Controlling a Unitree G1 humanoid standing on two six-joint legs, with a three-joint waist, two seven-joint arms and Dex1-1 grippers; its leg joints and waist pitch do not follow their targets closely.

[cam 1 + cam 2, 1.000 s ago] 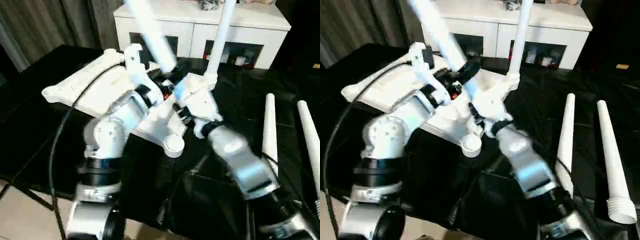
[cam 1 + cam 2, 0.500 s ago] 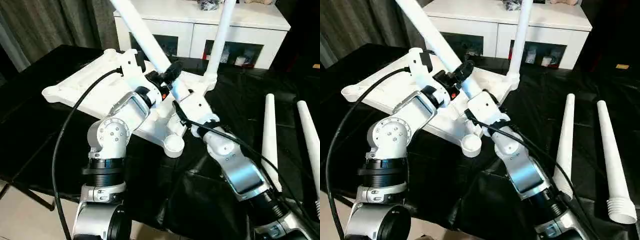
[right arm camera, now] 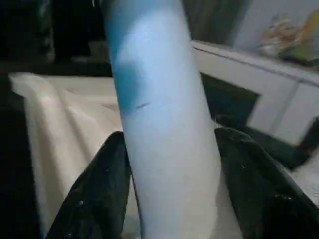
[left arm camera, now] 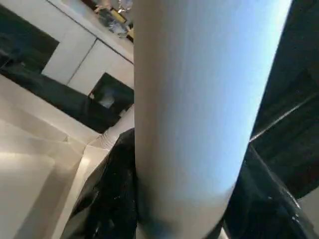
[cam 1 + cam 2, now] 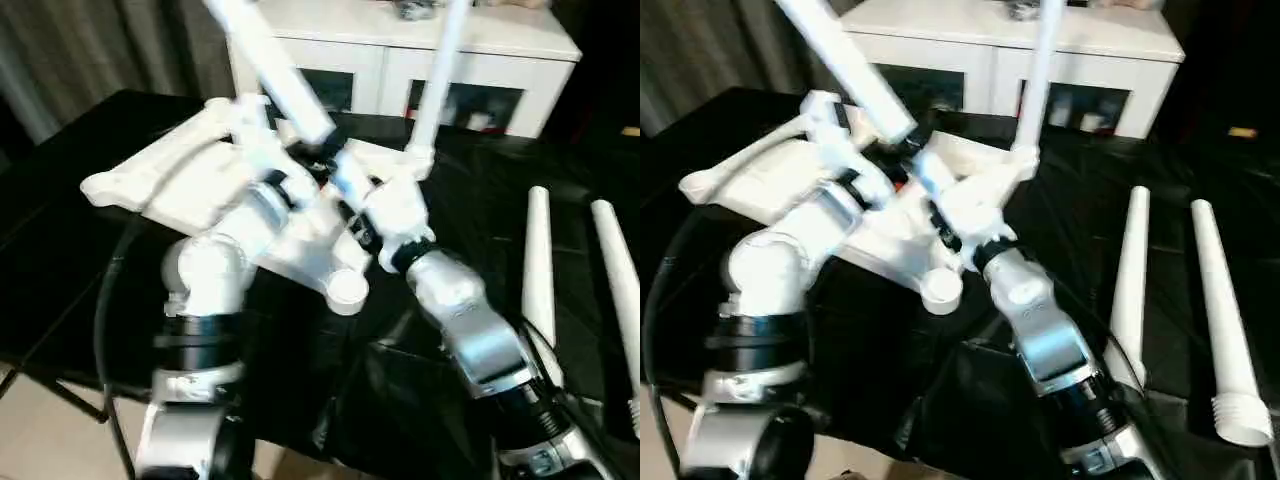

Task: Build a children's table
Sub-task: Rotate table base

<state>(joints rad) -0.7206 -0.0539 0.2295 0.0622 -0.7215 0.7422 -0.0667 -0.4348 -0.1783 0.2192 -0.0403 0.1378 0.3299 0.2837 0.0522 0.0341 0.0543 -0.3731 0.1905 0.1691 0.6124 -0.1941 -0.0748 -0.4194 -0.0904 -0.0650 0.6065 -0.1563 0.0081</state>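
The white tabletop point(image 5: 170, 170) lies ribbed side up on the black-covered table. One leg point(image 5: 440, 70) stands upright in its far corner socket. A second leg point(image 5: 270, 50) leans up and to the left over the tabletop's middle, its lower end hidden by the grippers. My left gripper point(image 5: 300, 160) is shut on this tilted leg; in the left wrist view the tube point(image 4: 199, 99) sits tight between both black fingers point(image 4: 114, 199). My right gripper point(image 5: 352, 192) sits around the same leg point(image 3: 159, 99) just below the left one. Two more legs point(image 5: 537, 260) lie loose on the right.
A white cabinet point(image 5: 400, 40) with glass-fronted shelves stands behind the table. The near corner socket point(image 5: 347, 290) of the tabletop is bare. A black cable point(image 5: 110, 300) hangs along my left arm. The outer loose leg point(image 5: 615, 290) lies near the table's right edge.
My left gripper's fingers have closed onto the tilted leg. The leg's top has swung a little to the left. The two loose legs and the upright leg have stayed put.
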